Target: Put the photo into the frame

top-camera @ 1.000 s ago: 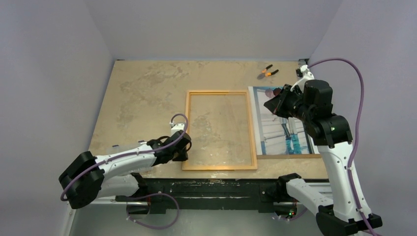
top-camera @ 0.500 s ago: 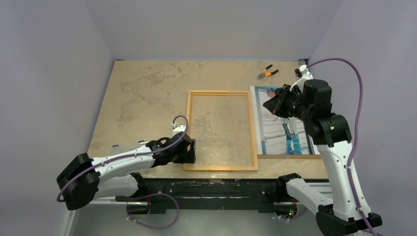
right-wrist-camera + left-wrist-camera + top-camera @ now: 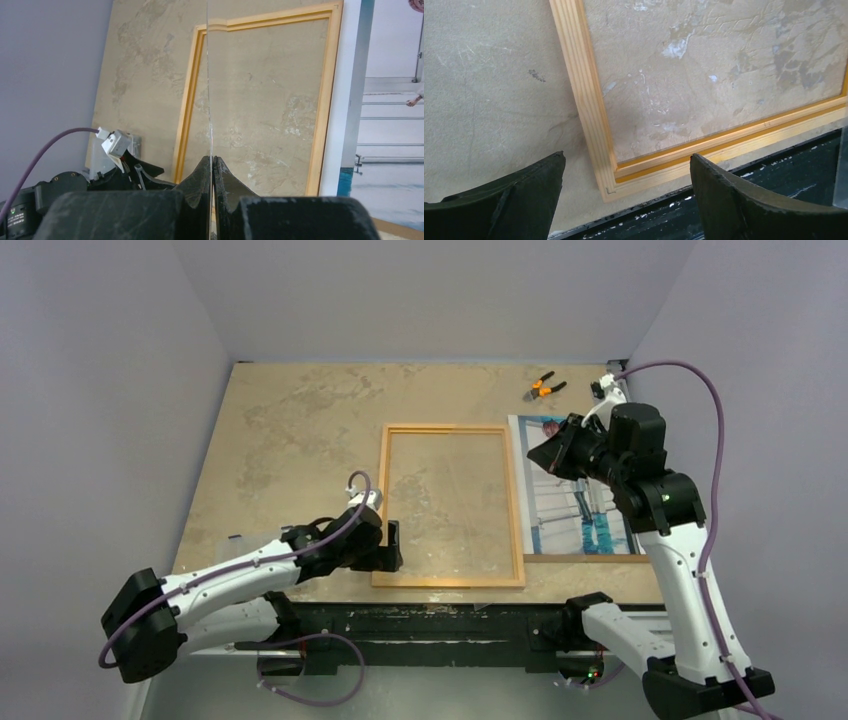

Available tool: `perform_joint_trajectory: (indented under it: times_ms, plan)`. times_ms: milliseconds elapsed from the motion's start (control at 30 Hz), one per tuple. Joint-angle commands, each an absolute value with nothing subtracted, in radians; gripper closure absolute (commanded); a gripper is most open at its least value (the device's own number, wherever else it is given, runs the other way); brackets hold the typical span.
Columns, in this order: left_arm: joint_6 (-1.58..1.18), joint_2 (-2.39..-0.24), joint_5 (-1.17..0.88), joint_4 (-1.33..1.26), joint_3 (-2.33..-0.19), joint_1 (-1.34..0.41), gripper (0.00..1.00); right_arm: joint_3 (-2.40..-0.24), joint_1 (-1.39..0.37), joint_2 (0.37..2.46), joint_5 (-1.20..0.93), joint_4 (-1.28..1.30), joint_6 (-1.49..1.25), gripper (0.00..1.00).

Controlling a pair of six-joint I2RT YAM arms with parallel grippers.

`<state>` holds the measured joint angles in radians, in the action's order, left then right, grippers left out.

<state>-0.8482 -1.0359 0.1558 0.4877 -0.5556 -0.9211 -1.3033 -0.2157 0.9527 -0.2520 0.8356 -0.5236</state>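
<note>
The frame (image 3: pixel 383 502) lies flat at the middle of the tabletop (image 3: pixel 290 440), pale wood face up, its near rail close to the near edge. The photo (image 3: pixel 570 525) lies flat just right of the frame, long sides parallel, partly covered by the right arm. The left hand (image 3: pixel 390 543) hovers at the frame's near-left corner. Its fingers are spread wide, one on either side of the corner, gripping nothing. The right hand (image 3: pixel 547 454) is raised over the far part of the photo. Its fingers are pressed together on a thin clear sheet (image 3: pixel 207 75), seen edge-on in the right wrist view. Orange-handled pliers (image 3: pixel 543 388) lie at the far right of the tabletop.
</note>
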Motion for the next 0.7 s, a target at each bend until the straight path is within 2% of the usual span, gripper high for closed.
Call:
perform_joint_trajectory:
  times_ms: [0, 467, 667]
  plan:
    - [-0.807, -1.010, 0.105, 0.478, -0.614, -0.890, 0.08, -1.280, -0.215, 0.940, -0.316, 0.734, -0.537, 1.00]
    - [-0.711, -0.930, -0.217, 0.381, -0.564, -0.561, 0.08, -1.179, -0.216, 0.959, -0.449, 0.549, -0.583, 1.00]
    - [-0.713, -0.963, -0.270, 0.359, -0.548, -0.456, 0.13, -1.106, -0.216, 0.951, -0.459, 0.443, -0.656, 1.00]
